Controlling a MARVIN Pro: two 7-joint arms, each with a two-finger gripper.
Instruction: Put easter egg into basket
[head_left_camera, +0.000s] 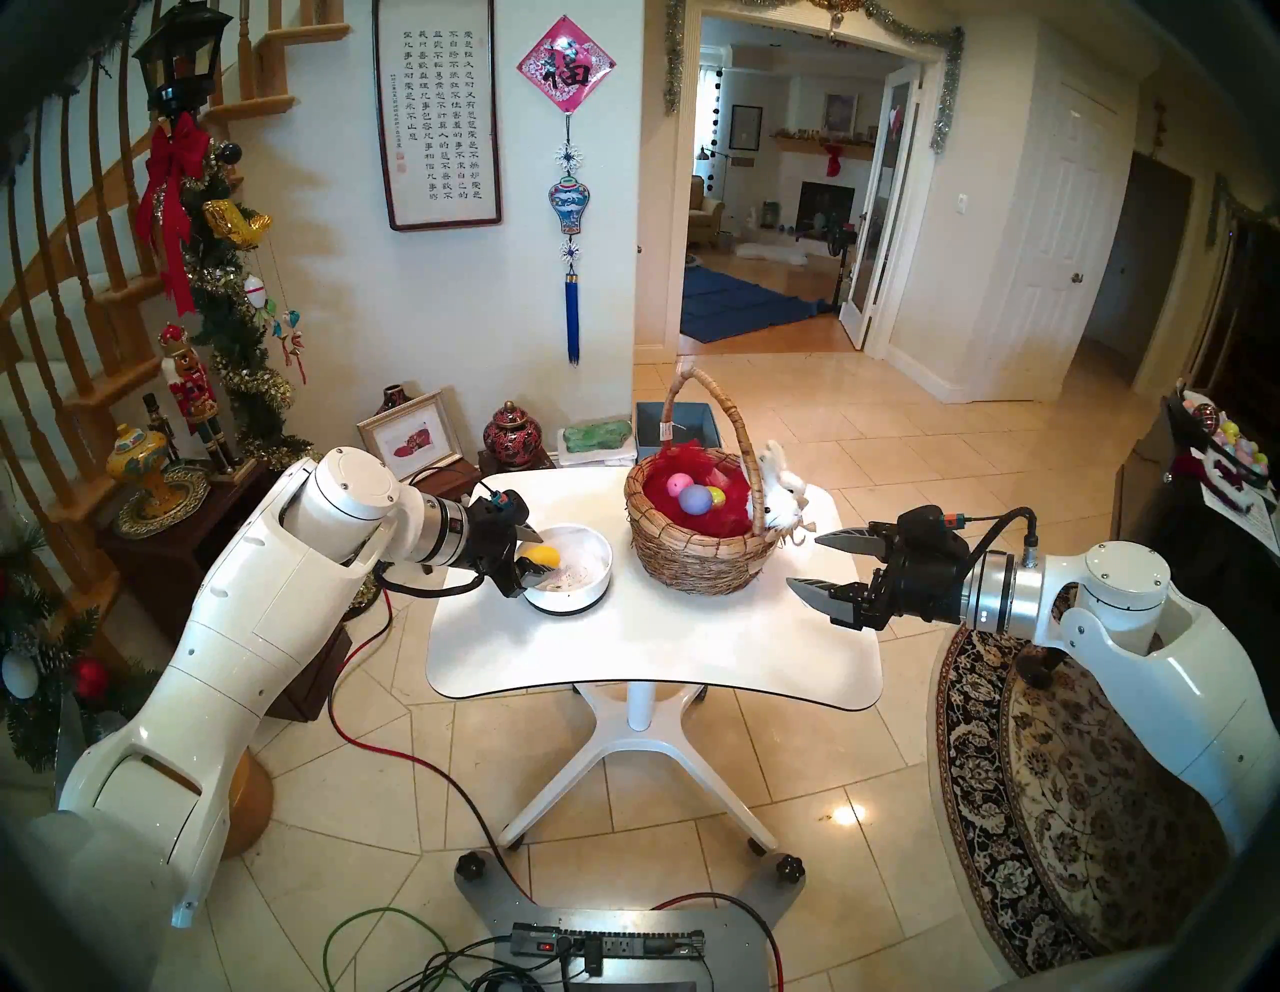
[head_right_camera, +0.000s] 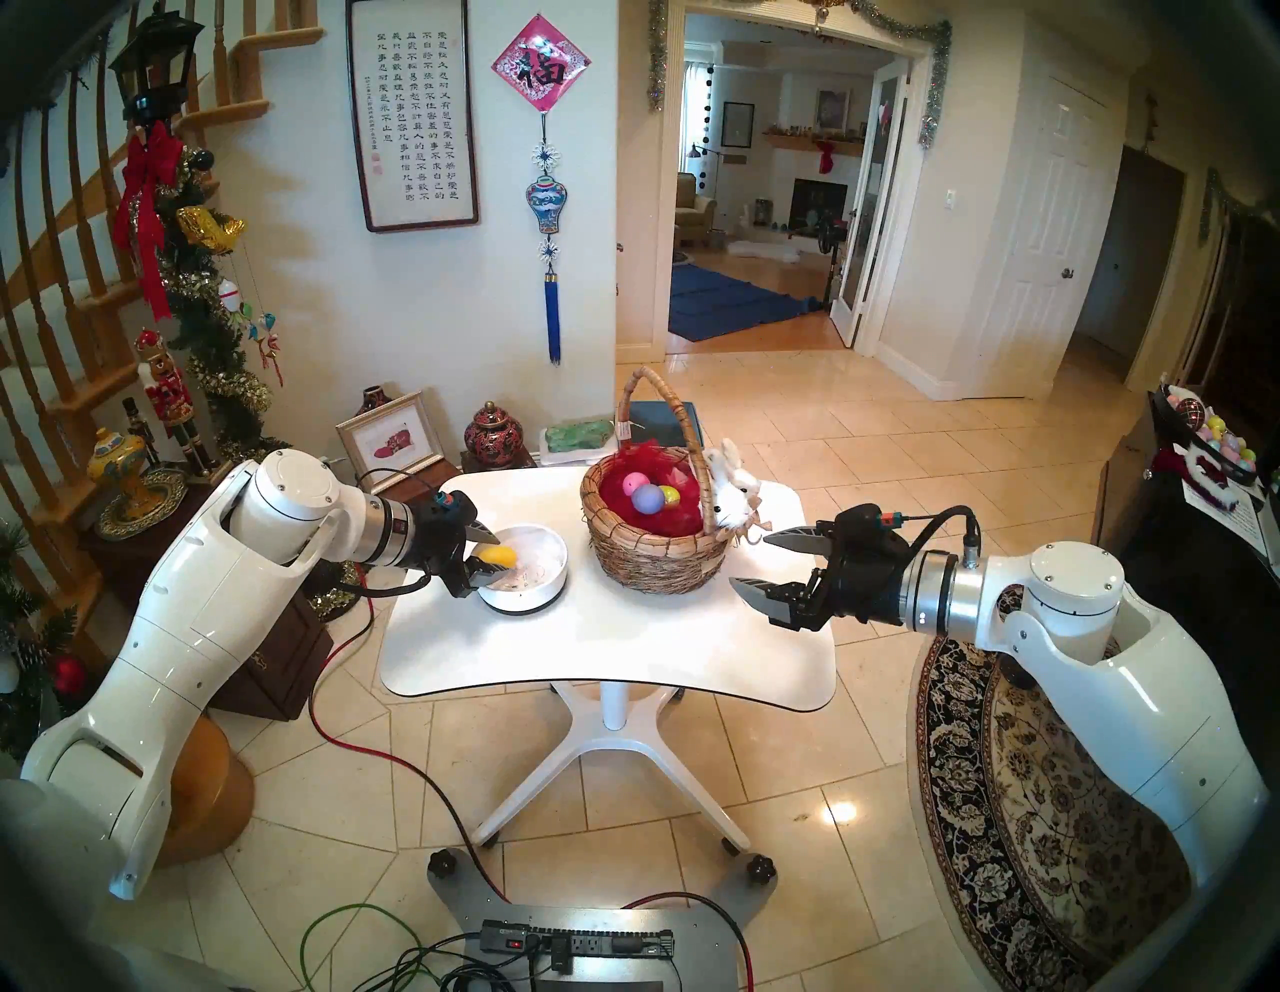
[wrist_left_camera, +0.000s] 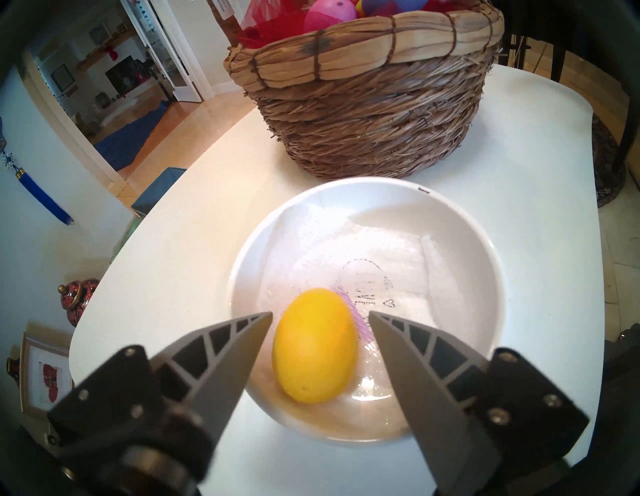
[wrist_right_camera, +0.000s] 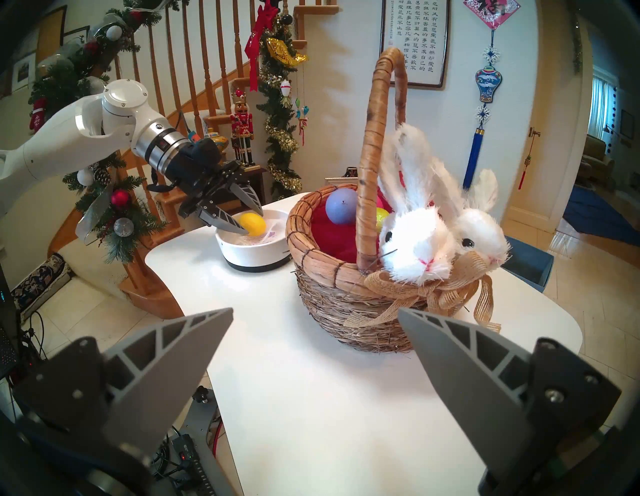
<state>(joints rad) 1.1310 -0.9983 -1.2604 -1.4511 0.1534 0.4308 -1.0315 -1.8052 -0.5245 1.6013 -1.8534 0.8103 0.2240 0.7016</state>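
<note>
While the yellow egg (wrist_left_camera: 314, 346) lies in the white bowl (wrist_left_camera: 478, 249), left gripper (wrist_left_camera: 320, 313) brackets it, fingers apart, not yet clamped.
Bowl sits near the table's (head_left_camera: 623, 644) left edge, basket (head_left_camera: 699, 554) just beside it toward the far right corner, already holding three eggs on red lining. Fingers straddle the egg's long sides, likely so closing pinches it squarely. Right gripper (head_left_camera: 803, 562) hangs open off the right edge near the bunny (head_left_camera: 783, 495), clear of the drop path.

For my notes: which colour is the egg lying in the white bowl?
Yellow. The egg shows best in the left wrist view, lying in the bowl.
</note>
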